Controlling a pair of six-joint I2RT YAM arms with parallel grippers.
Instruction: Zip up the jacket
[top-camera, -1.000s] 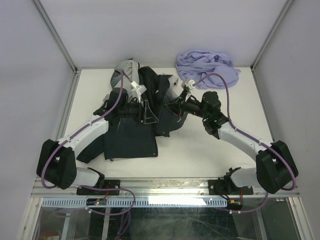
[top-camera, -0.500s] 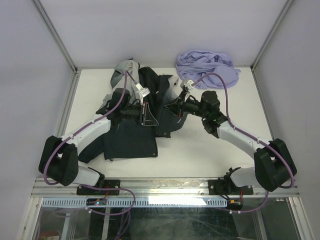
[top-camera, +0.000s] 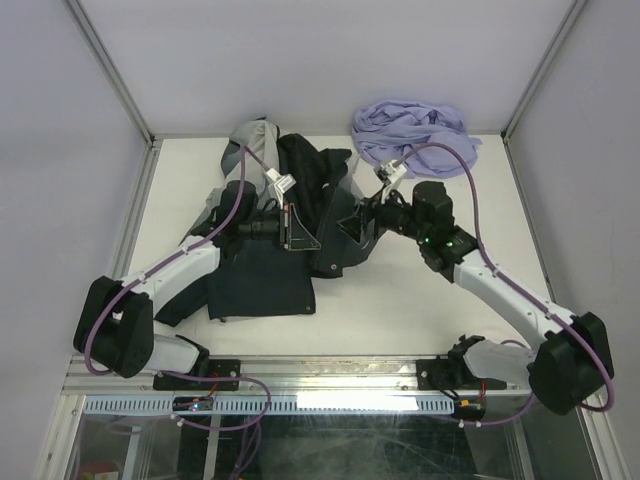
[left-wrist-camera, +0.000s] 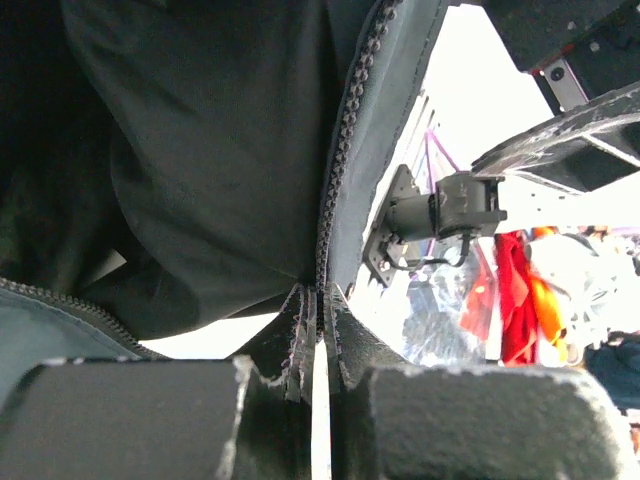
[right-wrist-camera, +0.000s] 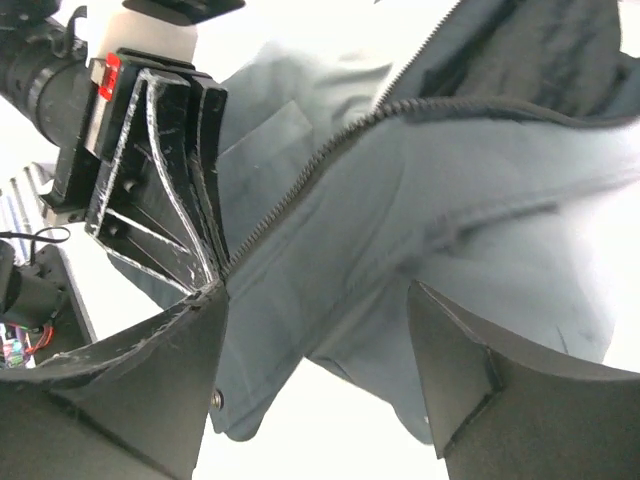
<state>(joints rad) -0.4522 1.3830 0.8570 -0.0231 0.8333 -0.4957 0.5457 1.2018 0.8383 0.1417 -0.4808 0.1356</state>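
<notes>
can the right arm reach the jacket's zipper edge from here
Probably yes: the right end effector is open with the zipper edge of the jacket right before it, nothing blocking. The left end effector pinches that edge nearby.

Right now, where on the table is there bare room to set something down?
Bare: the table patch between the jacket and the right arm, and the far-left strip between jacket and table edge. Crowded: the far middle, where the jacket bunches beside the lavender garment.

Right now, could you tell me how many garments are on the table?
2. The jacket lies spread out centre-left; the lavender garment is crumpled at the far right edge. Others could hide beneath the jacket.
</notes>
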